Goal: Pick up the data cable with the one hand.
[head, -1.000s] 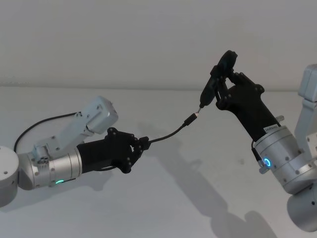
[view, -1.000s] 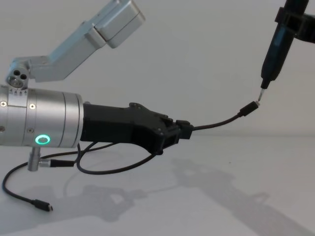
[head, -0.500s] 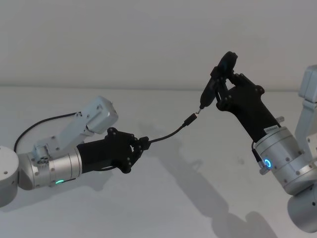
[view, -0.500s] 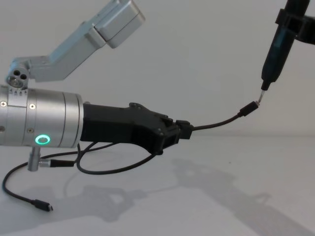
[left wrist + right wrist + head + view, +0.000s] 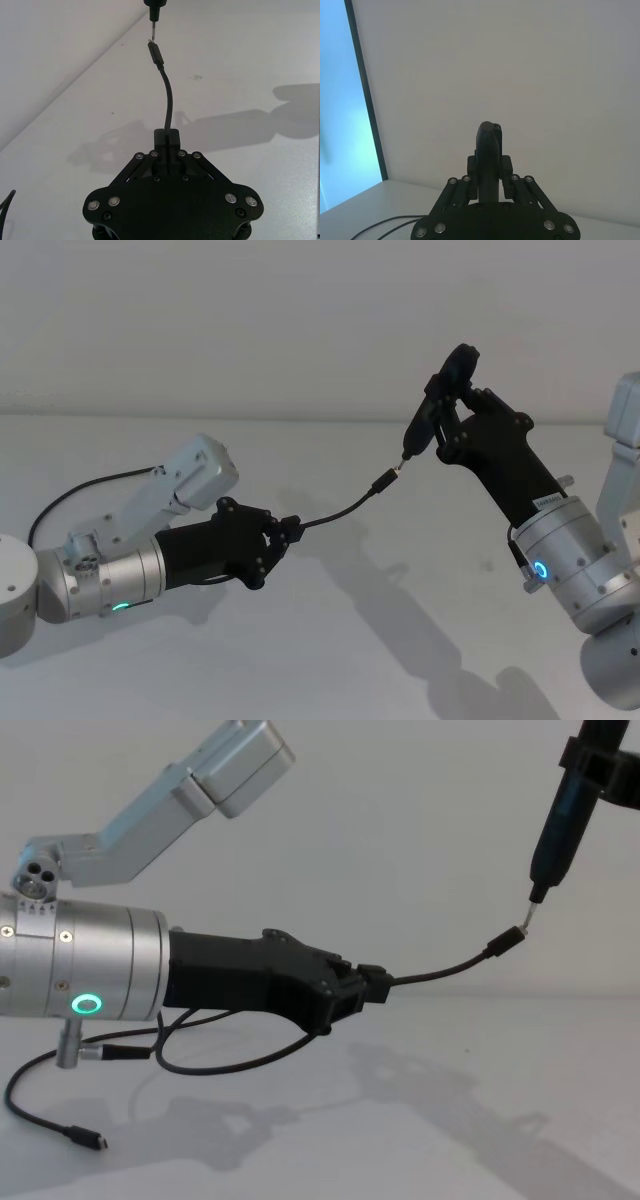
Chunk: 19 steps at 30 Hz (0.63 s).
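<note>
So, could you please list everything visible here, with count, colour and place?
data cable: one, black, clamped near one plug and arching up toward the device's tip; the rest loops down onto the table, far plug lying there
slim device: one, dark, pointed tip just above the raised plug
table: one, white, beneath both arms
left end effector: one, black, low at left, shut on the cable
right end effector: one, black, raised at right, gripping the slim device
</note>
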Tool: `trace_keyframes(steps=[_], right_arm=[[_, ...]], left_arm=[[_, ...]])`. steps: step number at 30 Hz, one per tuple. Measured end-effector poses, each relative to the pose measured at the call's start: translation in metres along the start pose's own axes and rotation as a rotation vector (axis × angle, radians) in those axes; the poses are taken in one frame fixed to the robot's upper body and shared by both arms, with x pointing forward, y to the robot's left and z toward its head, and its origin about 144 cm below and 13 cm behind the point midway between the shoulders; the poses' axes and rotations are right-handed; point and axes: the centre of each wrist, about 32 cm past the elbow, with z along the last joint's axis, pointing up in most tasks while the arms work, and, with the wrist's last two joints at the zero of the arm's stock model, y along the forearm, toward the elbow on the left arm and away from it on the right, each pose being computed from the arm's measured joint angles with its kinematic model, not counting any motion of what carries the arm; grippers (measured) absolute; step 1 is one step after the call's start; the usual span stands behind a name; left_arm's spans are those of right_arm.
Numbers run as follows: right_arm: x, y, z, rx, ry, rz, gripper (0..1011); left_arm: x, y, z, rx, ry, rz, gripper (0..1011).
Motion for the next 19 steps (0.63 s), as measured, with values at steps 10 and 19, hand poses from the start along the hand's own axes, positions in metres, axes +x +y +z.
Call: trace_keyframes(steps=[10,19], right_arm=[[-0.0002,-0.0001,0.0,0.001,0.001,0.002,274],[-0.0003,-0.0001,0.0,0.002,0.002,0.002,274]], left_arm=[[0.0,0.0,0.0,0.0,0.0,0.0,36],[0.0,0.0,0.0,0.0,0.0,0.0,37]])
